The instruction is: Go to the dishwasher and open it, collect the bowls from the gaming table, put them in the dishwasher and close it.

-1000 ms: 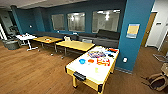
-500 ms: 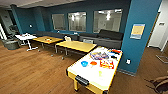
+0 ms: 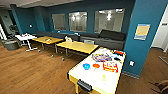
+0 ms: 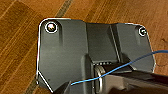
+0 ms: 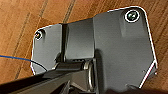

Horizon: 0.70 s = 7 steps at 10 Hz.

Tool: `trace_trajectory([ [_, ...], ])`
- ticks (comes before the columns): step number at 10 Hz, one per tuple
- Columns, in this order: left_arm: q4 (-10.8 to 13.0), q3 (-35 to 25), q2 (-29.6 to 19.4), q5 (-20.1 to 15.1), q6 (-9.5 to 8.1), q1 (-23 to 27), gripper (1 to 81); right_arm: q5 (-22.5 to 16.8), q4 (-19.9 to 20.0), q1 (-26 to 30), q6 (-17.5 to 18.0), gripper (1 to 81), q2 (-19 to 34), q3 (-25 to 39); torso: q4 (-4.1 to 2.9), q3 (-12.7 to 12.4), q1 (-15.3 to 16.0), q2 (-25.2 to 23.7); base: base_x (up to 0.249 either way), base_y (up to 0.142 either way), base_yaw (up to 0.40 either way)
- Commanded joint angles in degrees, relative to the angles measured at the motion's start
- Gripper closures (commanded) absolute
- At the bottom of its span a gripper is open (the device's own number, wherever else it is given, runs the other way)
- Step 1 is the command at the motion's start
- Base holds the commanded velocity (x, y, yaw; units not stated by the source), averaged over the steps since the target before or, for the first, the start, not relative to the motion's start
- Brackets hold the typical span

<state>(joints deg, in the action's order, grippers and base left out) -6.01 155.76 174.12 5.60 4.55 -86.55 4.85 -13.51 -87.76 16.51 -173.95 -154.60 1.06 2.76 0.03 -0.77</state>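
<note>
Where gaming table (image 3: 107, 85) stands, blue bowl (image 3: 86, 66) beside orange-red bowl (image 3: 96, 65)

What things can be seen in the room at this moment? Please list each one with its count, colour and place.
gaming table: one, white top with yellowish edge, near right of the head view
blue bowl: one, blue, on the gaming table, beside the orange-red one
orange-red bowl: one, orange-red, on the gaming table
cup: one, yellow-green, on the gaming table
yellow tables: two, yellow tops, behind the gaming table
white table: one, far left
sofa: dark, along the blue wall
floor: brown wood
wrist plates: dark grey, over the floor
</note>
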Motion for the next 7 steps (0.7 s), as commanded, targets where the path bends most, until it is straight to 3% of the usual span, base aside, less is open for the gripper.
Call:
trace_trajectory([
  [1, -0.14, -0.19, 0.09, -3.22, 0.20, 2.48, 1.0, -2.65, 0.15, 2.72, -0.16, 1.0, 0.15, 0.28, 0.00, 0.00, 0.00, 0.00, 0.171, 0.084, 0.000],
  [7, -0.14, -0.19, 0.09, -3.31, 0.29, 2.57, 1.0, -2.65, 0.15, 2.45, -0.16, 1.0, 0.15, 0.28, 0.00, 0.00, 0.02, 0.00, 0.137, 0.132, 0.000],
])
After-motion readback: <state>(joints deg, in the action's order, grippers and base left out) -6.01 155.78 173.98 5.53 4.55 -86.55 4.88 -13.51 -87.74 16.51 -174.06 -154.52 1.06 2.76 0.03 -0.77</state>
